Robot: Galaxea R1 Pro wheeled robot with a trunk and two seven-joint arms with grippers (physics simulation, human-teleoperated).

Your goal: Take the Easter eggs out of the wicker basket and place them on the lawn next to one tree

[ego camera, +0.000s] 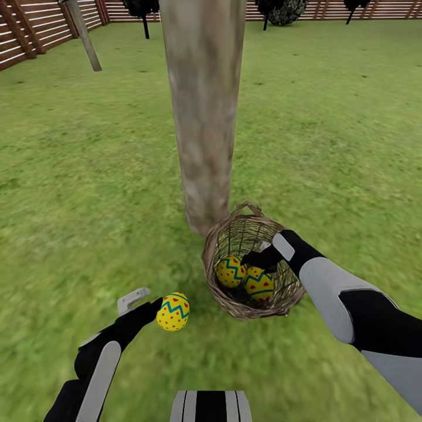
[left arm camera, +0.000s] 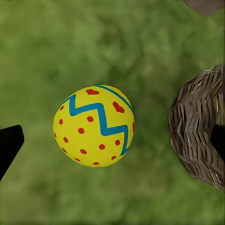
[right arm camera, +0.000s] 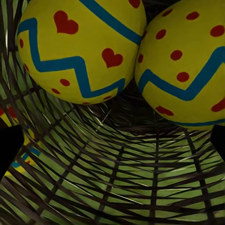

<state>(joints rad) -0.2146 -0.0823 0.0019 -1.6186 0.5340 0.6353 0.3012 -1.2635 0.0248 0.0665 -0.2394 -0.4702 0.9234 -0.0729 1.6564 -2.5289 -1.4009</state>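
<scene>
Two eggs left in basket: yellow eggs with blue zigzag bands and red hearts and dots (ego camera: 231, 271) (ego camera: 259, 283), touching each other against the lower wall of the small round brown woven-twig basket (ego camera: 218, 249).
Basket position: on the mottled green lawn (ego camera: 328, 146), at the foot of the thick pale grey-brown tree trunk (ego camera: 203, 117), rim apparently against the trunk base; contact not certain.
Basket axis: tipped, mouth facing up and toward the robot, loop handle on the trunk side.
Third egg: same yellow zigzag pattern (ego camera: 173, 312), on the grass near the trunk, just beside the basket on the robot's left. Counts as placed, by judgement.
Third egg axis: long axis tilted, narrower end seemingly up and toward the trunk.
Left gripper (ego camera: 153, 304): fingers spread to either side of the placed egg in the left wrist view, gripping nothing; one fingertip (left arm camera: 9, 143) clear of the shell.
Right gripper (ego camera: 254, 259): inside the basket mouth, fingers apart, pinching nothing, aimed at the two eggs.
Step in hand: picking the second egg.
Method note: centre on one egg only, close across its short axis, lift straight out along the basket axis; snagging the weave could drag the basket from the tree.
</scene>
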